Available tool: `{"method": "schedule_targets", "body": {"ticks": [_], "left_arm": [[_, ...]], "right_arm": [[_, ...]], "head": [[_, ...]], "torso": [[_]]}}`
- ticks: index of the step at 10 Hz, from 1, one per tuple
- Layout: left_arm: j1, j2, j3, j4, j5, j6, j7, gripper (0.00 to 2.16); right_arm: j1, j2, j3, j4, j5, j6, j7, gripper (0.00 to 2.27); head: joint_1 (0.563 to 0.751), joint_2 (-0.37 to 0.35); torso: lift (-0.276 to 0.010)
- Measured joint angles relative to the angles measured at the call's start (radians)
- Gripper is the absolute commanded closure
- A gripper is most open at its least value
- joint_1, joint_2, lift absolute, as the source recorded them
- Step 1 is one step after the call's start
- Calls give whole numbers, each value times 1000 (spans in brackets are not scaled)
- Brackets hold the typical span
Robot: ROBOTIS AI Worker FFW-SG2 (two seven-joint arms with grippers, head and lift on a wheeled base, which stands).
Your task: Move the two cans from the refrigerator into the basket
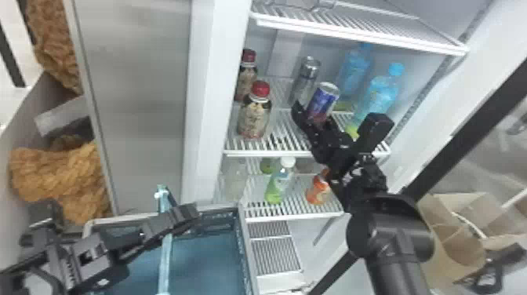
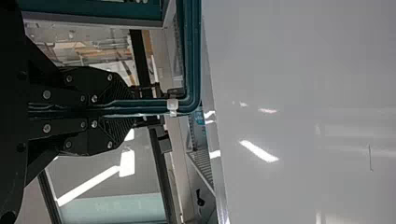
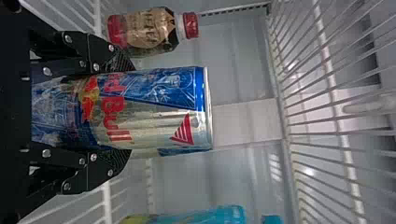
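Can [image 1: 327, 94] in blue and silver, right of centre in the upper half of the head view, held between the fingers of the right gripper [image 3: 128, 110], apparently narrowed to a pad against each flank. Cannot tell whether lifted clear of the shelf [image 1: 270, 152]. Second can [image 1: 306, 78], silver, just behind and slightly left, outside the grip. At lower left, fingers of the left gripper [image 2: 128, 108] closed on the handle [image 2: 190, 60] of the basket [image 1: 246, 251]. Looks like the first pick, with both cans still to go into the basket. Calls next for a small lift, then a draw out past the shelf edge, wide of the red-capped bottle [image 1: 254, 115], and down toward the lower left. Best done with a firm, measured squeeze, thin metal being likely to dent or slip. Smooth and round-walled in shape, with printed sides and a pale metal rim; beneath, slim parallel bars of white wire. Cross-hatched texture on the black pads, slender rounded bars in the handle, glossy see-through blue on the bottle [image 1: 381, 94] at upper right
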Motion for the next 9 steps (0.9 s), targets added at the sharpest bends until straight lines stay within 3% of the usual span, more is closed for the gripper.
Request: {"method": "schedule_targets", "body": {"ticks": [3,9], "left_arm": [[4,0,2,0,4,0,0,1191],[8,-2,4,0,6,0,0,1191]], "right_arm": [[71,-1,-2,-122,9,26,-37,1262],[335,-32,-13,-500,-52,224,-58,1262]], "head": [[695,-326],[695,-315]], "torso": [[-31],[-31]]}}
